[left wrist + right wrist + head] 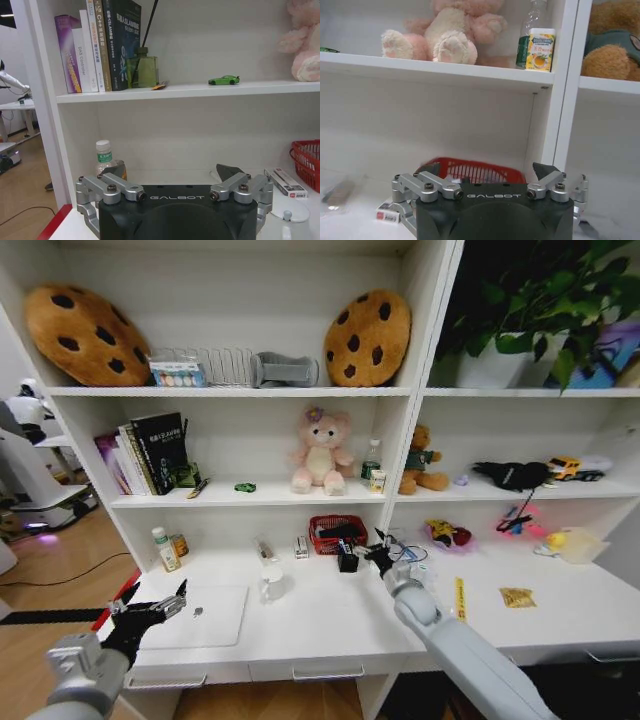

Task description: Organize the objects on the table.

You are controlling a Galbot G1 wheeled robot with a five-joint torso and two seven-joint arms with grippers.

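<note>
A slim silver laptop (205, 615) lies closed at the left end of the white table (330, 625). My left gripper (152, 612) hovers just left of the laptop at the table's left edge, open and empty. The tiny green toy car (245, 487) (224, 80) stands on the shelf above, between the books and the pink bear. Thin pens (515, 518) lie on a pink item in the right-hand compartment. My right gripper (362, 556) is well above the table's back middle, just right of a red basket (337, 533), open with nothing between its fingers (545, 171).
Small bottles (165, 550) stand at the table's back left, and a clear bottle (270, 578) behind the laptop. Books (150, 450) and a green diffuser (142, 70) fill the shelf's left. Yellow packets (517, 597) lie on the right. A white box (285, 181) sits by the basket.
</note>
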